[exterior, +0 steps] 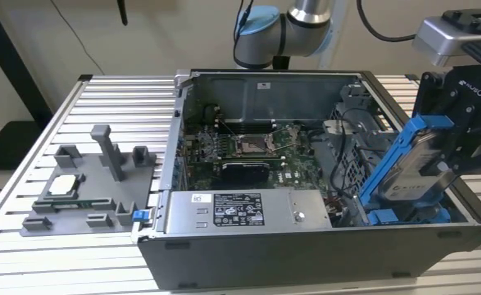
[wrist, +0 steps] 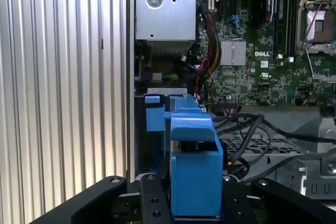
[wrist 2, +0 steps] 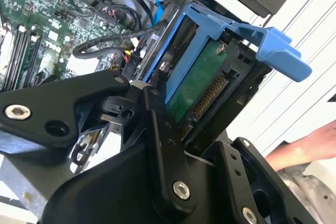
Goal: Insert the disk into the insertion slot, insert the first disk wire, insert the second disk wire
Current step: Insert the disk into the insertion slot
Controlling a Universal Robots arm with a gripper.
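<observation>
While over the insertion slot (exterior: 406,216), gripper (wrist: 193,205) tight on the disk (exterior: 404,169).

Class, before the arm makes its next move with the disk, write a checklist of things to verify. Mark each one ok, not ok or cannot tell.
1. Grip: the gripper is shut on the disk. Ok.
2. Disk fully in the insertion slot: not ok. It is tilted, mostly above the case, with its lower end at the slot.
3. Disk lined up with the slot: cannot tell.
4. Black cables clear of the slot: cannot tell. They lie close beside it.
5. People clear: not ok. In the second wrist view a hand is near the gripper.
</observation>
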